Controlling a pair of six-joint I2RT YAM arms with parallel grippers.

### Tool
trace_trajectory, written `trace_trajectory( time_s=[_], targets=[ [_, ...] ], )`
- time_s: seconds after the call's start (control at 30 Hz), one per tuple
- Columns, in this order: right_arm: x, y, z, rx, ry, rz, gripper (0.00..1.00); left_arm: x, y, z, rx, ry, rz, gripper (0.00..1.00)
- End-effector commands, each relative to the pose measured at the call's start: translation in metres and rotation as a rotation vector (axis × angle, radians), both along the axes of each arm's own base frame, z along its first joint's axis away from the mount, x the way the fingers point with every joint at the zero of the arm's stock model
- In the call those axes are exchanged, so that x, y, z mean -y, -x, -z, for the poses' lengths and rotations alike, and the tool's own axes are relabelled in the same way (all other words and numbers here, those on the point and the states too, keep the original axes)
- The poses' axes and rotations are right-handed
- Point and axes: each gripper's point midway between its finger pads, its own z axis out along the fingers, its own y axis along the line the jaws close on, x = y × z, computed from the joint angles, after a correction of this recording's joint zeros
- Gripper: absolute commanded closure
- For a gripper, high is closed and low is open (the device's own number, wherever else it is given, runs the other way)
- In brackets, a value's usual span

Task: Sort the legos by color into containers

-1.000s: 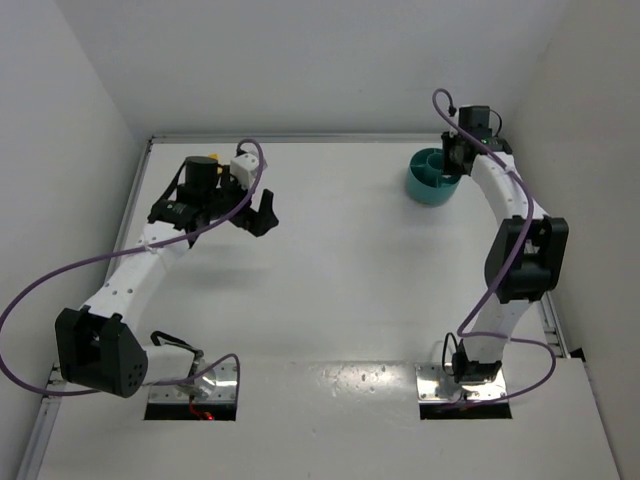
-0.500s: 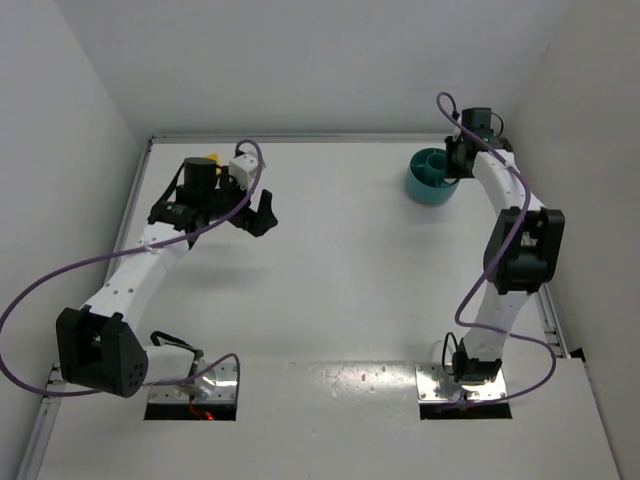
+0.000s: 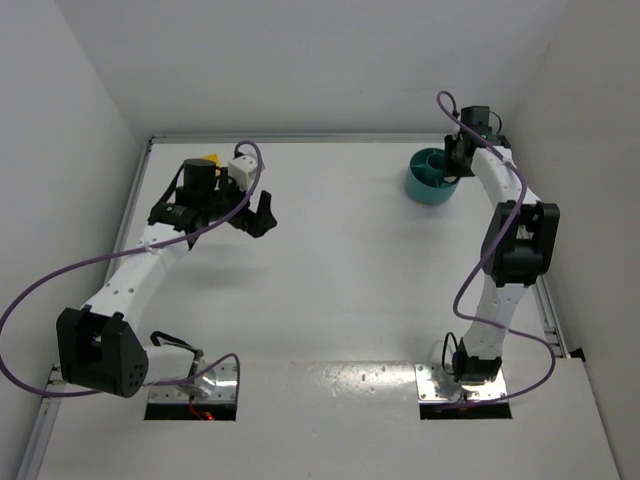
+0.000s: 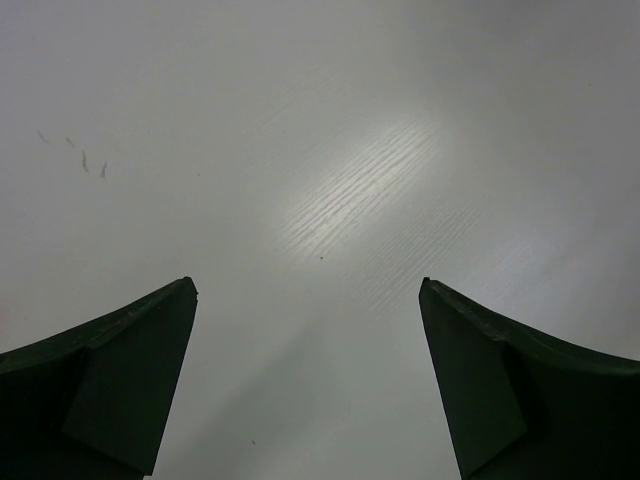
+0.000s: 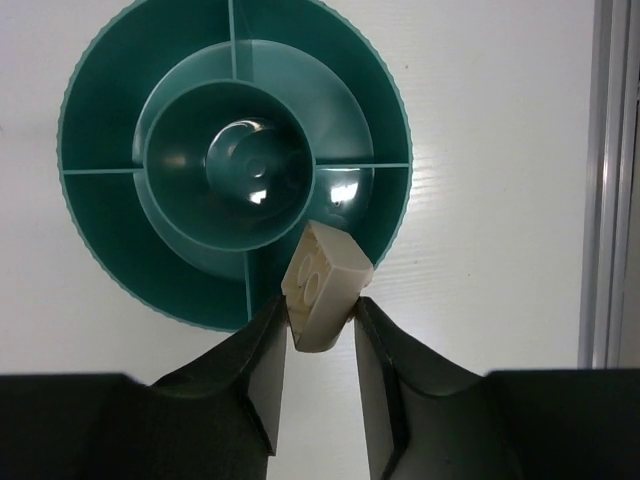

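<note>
Now right gripper (image 5: 318, 305) pinches pale brick (image 5: 322, 285) over outer compartment (image 5: 380, 210) of teal dish (image 5: 100, 230), likely poised for drop; left gripper (image 4: 308, 290), far from dish, spread wide.

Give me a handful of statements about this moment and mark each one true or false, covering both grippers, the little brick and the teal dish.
1. The right gripper is shut on a small pale plastic brick. True.
2. The round teal plastic dish has several bricks lying in its compartments. False: every compartment that shows in the right wrist view is empty.
3. The left gripper is open, with only bare white table between its fingers. True.
4. The teal dish sits next to the left arm. False: it is at the far right of the table, directly below the right gripper.
5. The held brick rests on the dish floor. False: it is clamped between the fingers above the rim.
</note>
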Motion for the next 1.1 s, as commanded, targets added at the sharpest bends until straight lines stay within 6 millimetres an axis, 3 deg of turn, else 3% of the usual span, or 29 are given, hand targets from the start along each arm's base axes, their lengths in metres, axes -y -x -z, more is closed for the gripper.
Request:
trace_trajectory(
  time_s=[0.0,0.03,0.17,0.33,0.43,0.5,0.57,0.63,0.77,0.8,0.9,1.07],
  targets=[
    [0.006,-0.010,-0.021,0.058,0.002,0.035,0.66,-0.002,-0.001,-0.015,0.053,0.017,-0.002,0.00],
    [0.006,-0.010,-0.021,0.058,0.002,0.035,0.57,-0.002,-0.001,-0.015,0.053,0.017,-0.002,0.00],
    [0.002,-0.011,-0.025,0.068,-0.013,0.022,0.43,-0.005,-0.004,-0.016,0.062,0.019,-0.011,0.00],
    [-0.008,-0.008,-0.041,0.102,-0.052,-0.015,0.43,-0.009,-0.005,-0.016,0.062,0.018,-0.022,0.00],
    [-0.023,0.000,-0.059,0.133,-0.109,-0.082,0.44,-0.028,-0.011,-0.021,0.094,-0.033,-0.032,0.00],
    [-0.038,0.006,-0.062,0.140,-0.138,-0.135,0.46,-0.048,-0.022,-0.023,0.103,-0.085,-0.077,0.00],
    [-0.049,0.012,-0.074,0.169,-0.172,-0.187,0.46,-0.066,-0.031,-0.010,0.051,-0.125,-0.118,0.02],
    [-0.063,0.016,-0.077,0.178,-0.210,-0.234,0.46,-0.095,-0.042,-0.006,0.033,-0.145,-0.189,0.07],
    [-0.067,0.019,-0.072,0.161,-0.230,-0.248,0.46,-0.160,-0.063,0.017,-0.052,-0.192,-0.452,0.24],
    [-0.068,0.020,-0.073,0.161,-0.237,-0.254,0.46,-0.177,-0.067,0.032,-0.095,-0.195,-0.514,0.26],
    [-0.073,0.019,-0.068,0.151,-0.239,-0.262,0.47,-0.200,-0.076,0.046,-0.129,-0.179,-0.640,0.24],
    [-0.078,0.021,-0.062,0.129,-0.243,-0.270,0.47,-0.204,-0.091,0.064,-0.153,-0.188,-0.644,0.21]
  ],
)
